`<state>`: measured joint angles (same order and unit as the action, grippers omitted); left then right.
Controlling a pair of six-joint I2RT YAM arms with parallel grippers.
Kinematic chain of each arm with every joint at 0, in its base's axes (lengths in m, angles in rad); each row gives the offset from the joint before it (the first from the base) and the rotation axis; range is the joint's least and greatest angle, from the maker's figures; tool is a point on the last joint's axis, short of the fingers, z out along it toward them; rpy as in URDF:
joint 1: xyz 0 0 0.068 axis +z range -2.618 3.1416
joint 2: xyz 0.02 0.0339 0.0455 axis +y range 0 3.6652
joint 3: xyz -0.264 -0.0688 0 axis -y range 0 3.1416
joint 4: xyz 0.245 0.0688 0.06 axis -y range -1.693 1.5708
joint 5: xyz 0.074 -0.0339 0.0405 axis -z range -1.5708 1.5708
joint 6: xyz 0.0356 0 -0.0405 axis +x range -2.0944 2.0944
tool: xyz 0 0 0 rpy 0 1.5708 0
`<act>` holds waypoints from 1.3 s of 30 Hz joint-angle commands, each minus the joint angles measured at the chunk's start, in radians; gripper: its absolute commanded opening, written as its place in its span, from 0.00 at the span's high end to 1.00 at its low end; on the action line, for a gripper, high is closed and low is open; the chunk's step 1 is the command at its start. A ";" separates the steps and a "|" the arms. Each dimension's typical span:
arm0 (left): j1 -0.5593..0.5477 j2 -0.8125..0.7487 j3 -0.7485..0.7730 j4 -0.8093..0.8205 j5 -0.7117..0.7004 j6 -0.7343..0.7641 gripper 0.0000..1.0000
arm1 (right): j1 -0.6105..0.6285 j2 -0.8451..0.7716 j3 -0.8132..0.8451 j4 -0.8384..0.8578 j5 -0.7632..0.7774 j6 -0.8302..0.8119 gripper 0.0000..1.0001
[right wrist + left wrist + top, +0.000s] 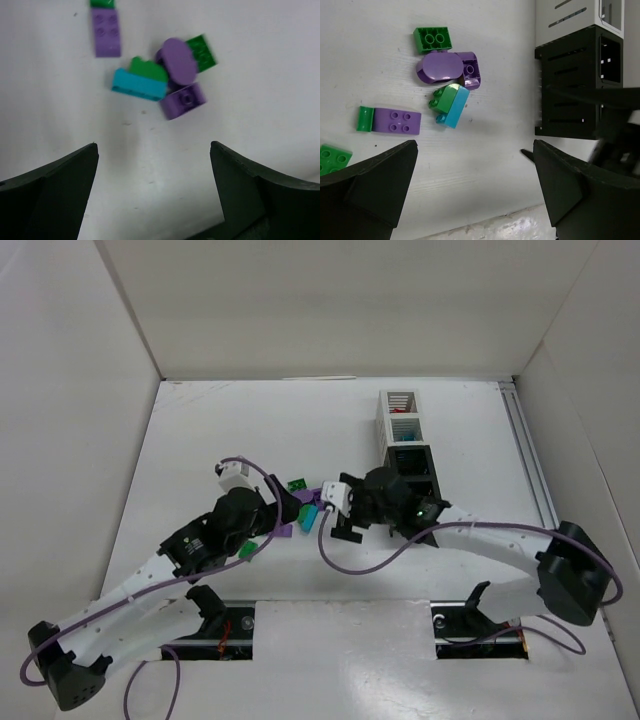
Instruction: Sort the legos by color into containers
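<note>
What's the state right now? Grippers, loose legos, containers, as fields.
legos: green, purple and cyan pieces loose on the table, left of the containers
containers: row of four, two white far, two black near
binned: red piece visible in the row's white end
left gripper: open, empty, facing the legos
right gripper: open, empty, facing the same legos

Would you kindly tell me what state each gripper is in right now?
Left gripper: open, holding nothing.
Right gripper: open, holding nothing.
</note>
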<state>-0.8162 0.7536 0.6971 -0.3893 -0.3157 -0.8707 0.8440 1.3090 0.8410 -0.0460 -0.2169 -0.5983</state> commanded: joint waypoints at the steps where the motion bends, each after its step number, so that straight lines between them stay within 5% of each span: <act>1: 0.003 -0.063 -0.019 -0.048 -0.028 -0.039 0.00 | 0.073 0.054 -0.063 0.163 0.030 0.133 0.03; 12: 0.003 -0.094 -0.041 -0.099 -0.039 -0.059 0.00 | 0.136 0.421 0.023 0.376 0.056 0.284 0.03; 23: 0.003 -0.103 -0.041 -0.108 -0.048 -0.068 0.00 | 0.124 0.561 0.093 0.403 0.050 0.315 0.02; 30: 0.003 -0.094 -0.041 -0.108 -0.048 -0.068 0.00 | 0.115 0.552 0.093 0.403 0.031 0.253 0.11; 36: 0.003 -0.094 -0.041 -0.108 -0.057 -0.077 0.00 | 0.106 0.533 0.050 0.403 0.045 0.267 0.43; 39: 0.003 -0.094 -0.041 -0.108 -0.057 -0.077 0.00 | 0.106 0.533 0.050 0.403 0.085 0.299 0.46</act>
<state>-0.8093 0.6594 0.6624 -0.4839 -0.3882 -0.9485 0.9592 1.8519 0.9016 0.3534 -0.1852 -0.3321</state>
